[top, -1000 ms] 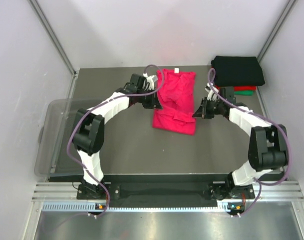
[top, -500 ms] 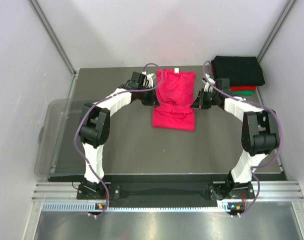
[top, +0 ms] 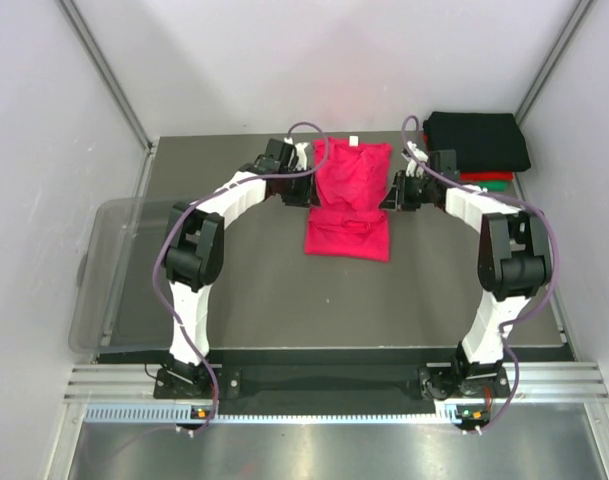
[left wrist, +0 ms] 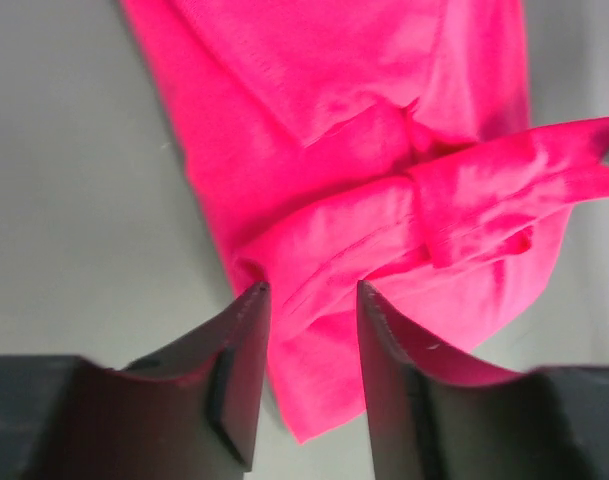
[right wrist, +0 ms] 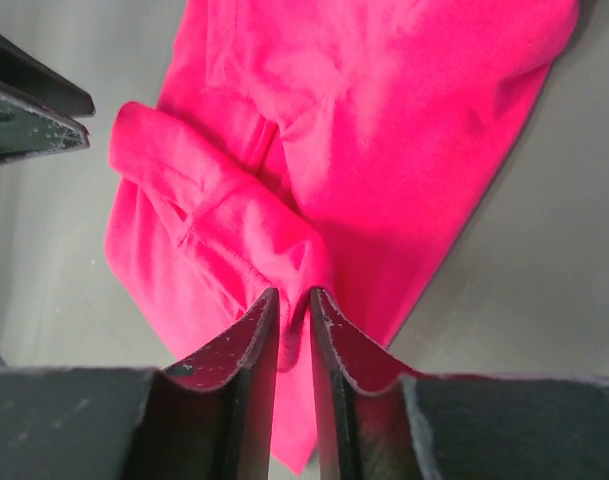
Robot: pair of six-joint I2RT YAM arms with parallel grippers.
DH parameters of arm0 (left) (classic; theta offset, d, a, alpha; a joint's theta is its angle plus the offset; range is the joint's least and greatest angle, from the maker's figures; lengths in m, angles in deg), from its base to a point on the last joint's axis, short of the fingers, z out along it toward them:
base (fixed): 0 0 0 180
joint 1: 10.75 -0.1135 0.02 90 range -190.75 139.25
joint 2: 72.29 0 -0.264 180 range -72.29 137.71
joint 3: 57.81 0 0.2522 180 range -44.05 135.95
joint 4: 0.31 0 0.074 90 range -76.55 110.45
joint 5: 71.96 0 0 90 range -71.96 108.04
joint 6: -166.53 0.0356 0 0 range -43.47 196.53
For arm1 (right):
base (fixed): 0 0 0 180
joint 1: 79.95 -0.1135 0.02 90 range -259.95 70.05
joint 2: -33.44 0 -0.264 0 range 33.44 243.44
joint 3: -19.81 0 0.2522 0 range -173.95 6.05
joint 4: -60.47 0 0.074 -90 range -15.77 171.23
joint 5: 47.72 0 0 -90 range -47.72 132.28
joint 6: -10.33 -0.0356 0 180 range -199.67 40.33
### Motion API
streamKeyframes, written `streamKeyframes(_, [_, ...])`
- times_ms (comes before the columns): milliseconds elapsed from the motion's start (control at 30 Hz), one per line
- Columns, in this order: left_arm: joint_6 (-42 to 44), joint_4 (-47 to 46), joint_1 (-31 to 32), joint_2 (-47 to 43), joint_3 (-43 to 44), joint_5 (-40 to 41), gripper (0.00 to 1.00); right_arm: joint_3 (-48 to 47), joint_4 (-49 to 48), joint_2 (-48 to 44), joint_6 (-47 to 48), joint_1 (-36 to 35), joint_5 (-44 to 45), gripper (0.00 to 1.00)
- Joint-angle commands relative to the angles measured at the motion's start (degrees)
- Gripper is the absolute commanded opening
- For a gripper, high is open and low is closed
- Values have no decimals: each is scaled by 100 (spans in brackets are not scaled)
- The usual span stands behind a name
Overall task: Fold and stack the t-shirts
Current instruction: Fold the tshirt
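Note:
The magenta-pink t-shirt (top: 349, 200) lies folded into a narrow strip at the back middle of the table, white neck label at its far end. My left gripper (top: 309, 190) is at its left edge. In the left wrist view the left gripper (left wrist: 309, 290) is open, with the shirt's edge (left wrist: 324, 250) lying loose between and under the fingers. My right gripper (top: 389, 200) is at the shirt's right edge. In the right wrist view the right gripper (right wrist: 292, 295) stands nearly closed, pinching a raised fold of the shirt (right wrist: 244, 230).
A stack of folded t-shirts sits at the back right corner: a black one (top: 477, 140) on top, with red (top: 484, 177) and green (top: 494, 184) edges showing beneath. A clear plastic bin (top: 114, 270) hangs off the table's left side.
Both grippers moved toward the back along the shirt's sides, the right one a little farther. The left jaws have opened and let the cloth go.

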Motion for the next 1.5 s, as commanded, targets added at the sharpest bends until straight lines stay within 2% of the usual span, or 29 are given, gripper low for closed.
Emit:
streamKeyframes(0, [110,307,-42,-619,-109,436,47,-292,407,-607,474,112,-115,20])
streamKeyframes(33, [110,334,-77,-855,-197,410,47,-222,469,-723,510,130,-132,23])
streamKeyframes(67, [119,395,-86,-979,-285,401,48,-91,661,-846,554,165,-133,40])
streamKeyframes(133, [49,448,-155,-1269,-593,252,53,6,969,-1110,808,174,-124,43])
streamKeyframes(167, [-38,466,-182,-1349,-716,121,53,59,1293,-1180,870,217,-132,48])
streamKeyframes(333, [-407,352,-244,-1744,-1832,-688,52,664,2068,-1339,906,288,-456,54])
streamKeyframes(533, [-733,-8,-253,-1745,-2685,-997,54,1307,1807,-1199,739,288,-1018,60])
streamKeyframes(933, [-891,-97,-253,-946,-2308,-1155,54,1449,1551,-531,493,235,-1205,60])
streamKeyframes(1200, [-927,-132,-226,-550,-2106,-1269,47,1334,1516,-83,466,244,-1187,57])
streamKeyframes(1300, [-944,-158,-209,-436,-2044,-1269,44,1281,1419,67,396,235,-1187,53])
streamKeyframes(1433, [-953,-141,-174,-348,-1974,-1305,40,1229,1323,234,343,235,-1118,41])
streamKeyframes(1467, [-953,-141,-174,-339,-1965,-1305,38,1229,1279,286,308,235,-1082,40])
